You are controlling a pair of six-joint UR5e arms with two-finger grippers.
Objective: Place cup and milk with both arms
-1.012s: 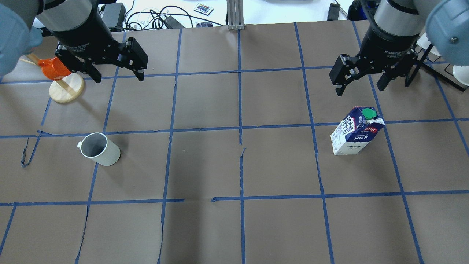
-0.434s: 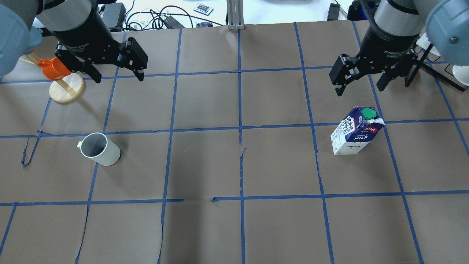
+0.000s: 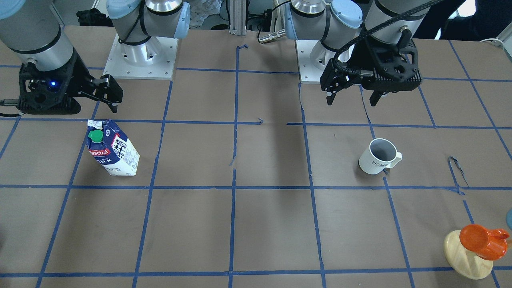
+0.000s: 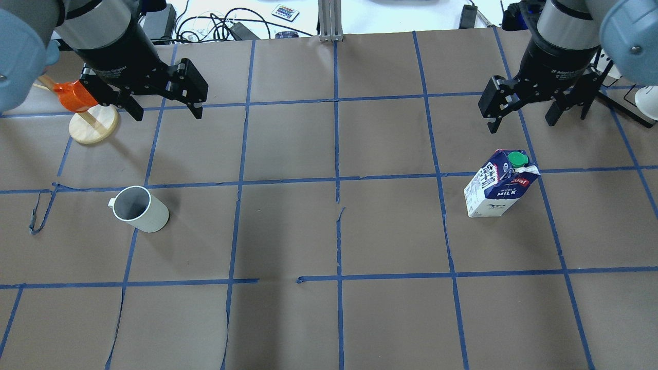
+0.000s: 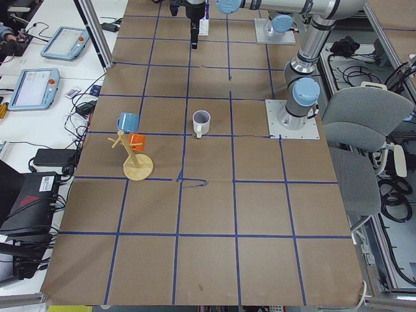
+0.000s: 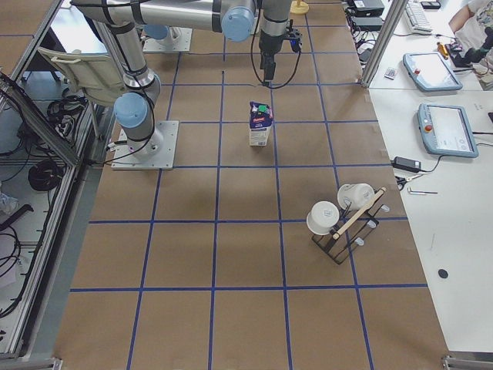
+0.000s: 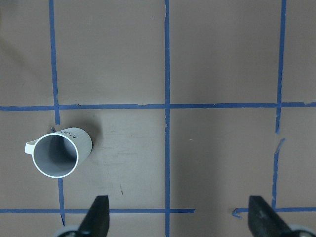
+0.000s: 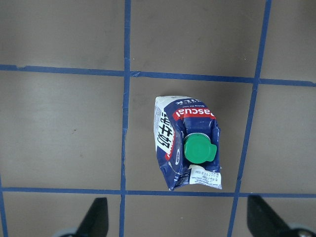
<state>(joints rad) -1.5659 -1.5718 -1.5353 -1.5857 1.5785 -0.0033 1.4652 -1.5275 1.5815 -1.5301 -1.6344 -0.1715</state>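
Observation:
The cup [image 4: 140, 209] stands upright on the brown table at the left, handle to the far left; it also shows in the front view [image 3: 378, 157] and the left wrist view [image 7: 58, 153]. The milk [image 4: 501, 184] stands upright at the right, green cap on top, and shows in the front view [image 3: 112, 148] and the right wrist view [image 8: 190, 148]. My left gripper [image 4: 167, 114] is open and empty, high above the table, beyond the cup. My right gripper [image 4: 522, 125] is open and empty, high above and just beyond the milk.
A wooden mug stand [image 4: 92, 126] with an orange mug [image 4: 72, 96] stands at the far left, close to my left arm. A second rack with white mugs [image 6: 339, 223] stands at the table's right end. Cables and devices [image 4: 216, 23] lie past the far edge.
My right gripper has moved a little to the right, still open above the milk. My left gripper has barely shifted. Cup and milk have not moved.

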